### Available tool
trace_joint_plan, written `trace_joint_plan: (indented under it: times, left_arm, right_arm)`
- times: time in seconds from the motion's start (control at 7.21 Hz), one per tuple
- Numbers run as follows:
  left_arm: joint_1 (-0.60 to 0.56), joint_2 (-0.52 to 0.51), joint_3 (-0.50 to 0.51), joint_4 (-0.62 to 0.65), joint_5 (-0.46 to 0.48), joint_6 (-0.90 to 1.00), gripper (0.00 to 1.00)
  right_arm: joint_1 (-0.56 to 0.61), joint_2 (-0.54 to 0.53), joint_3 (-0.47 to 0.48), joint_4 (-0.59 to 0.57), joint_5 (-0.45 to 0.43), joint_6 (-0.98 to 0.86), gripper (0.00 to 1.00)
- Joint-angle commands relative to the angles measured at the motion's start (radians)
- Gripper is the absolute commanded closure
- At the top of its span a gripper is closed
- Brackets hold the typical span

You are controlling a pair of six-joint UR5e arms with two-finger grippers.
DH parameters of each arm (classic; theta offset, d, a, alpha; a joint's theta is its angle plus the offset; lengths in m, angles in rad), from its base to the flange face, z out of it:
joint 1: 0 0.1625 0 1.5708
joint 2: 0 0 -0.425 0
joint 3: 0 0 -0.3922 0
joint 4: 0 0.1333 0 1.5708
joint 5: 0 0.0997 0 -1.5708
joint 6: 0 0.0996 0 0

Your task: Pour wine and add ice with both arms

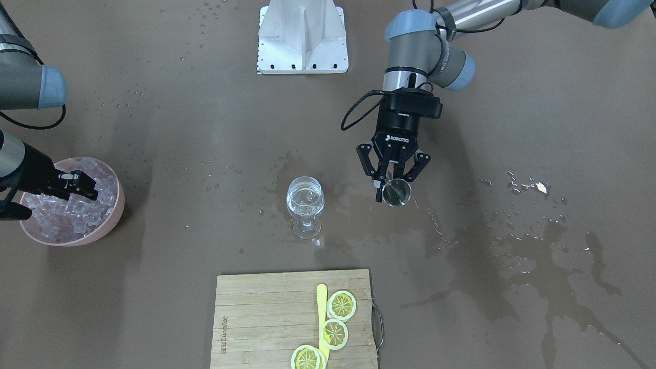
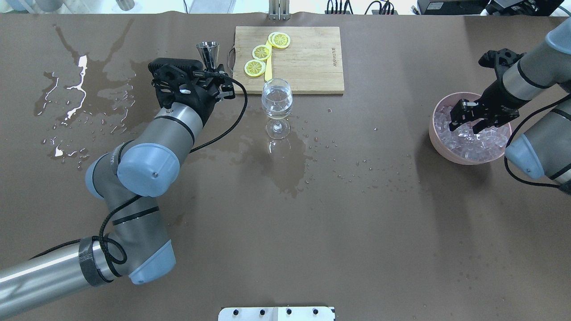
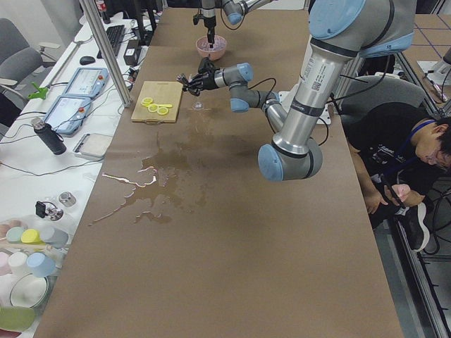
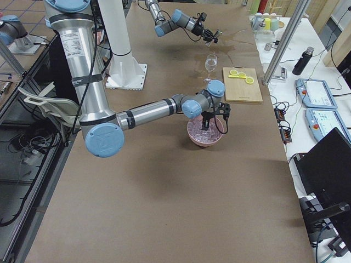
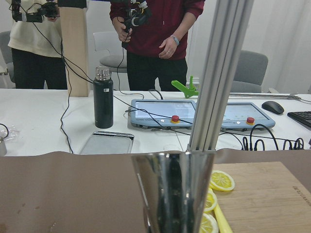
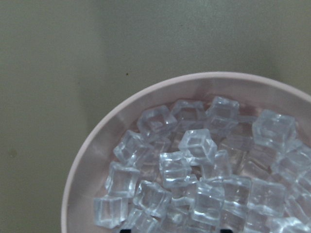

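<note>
Spill: wet patches on the table, well left of everything else.
Left gripper: closed narrow on a metal jigger, held upright above the table, near the glass on its left and apart from it.
Jigger contents: looks empty from above, though the shine makes that hard to call.
Glass: stands upright mid-table, just in front of the board, with a wet patch around its foot.
Wine: a small clear measure sits in the glass.
Board: lemon slices and a yellow stick lie on it, untouched.
Bowl: pink, far right, heaped with ice.
Right gripper: jaws spread wide, tips down just above the cubes, nothing gripped that I can see.
Done: the pour, judging by the liquid in the glass.
Left: the ice. No cube shows in the glass, so one has yet to be pinched, carried over and dropped in.
</note>
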Motion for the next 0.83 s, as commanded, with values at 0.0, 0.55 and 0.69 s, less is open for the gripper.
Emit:
trace_joint_plan:
  times: [0.0, 0.55, 0.69]
  left_arm:
    - [0.049, -0.015, -0.045, -0.002, 0.089, 0.001, 0.73]
    - [0.123, -0.009, -0.043, 0.009, 0.121, 0.017, 0.73]
    - [0.147, -0.009, -0.039, 0.01, 0.127, 0.029, 0.73]
  right_arm:
    - [-0.03, 0.002, -0.002, 0.0, -0.003, 0.004, 0.31]
    - [-0.048, -0.001, -0.084, 0.116, -0.02, 0.006, 0.3]
    - [-0.05, 0.005, -0.079, 0.118, -0.017, 0.022, 0.45]
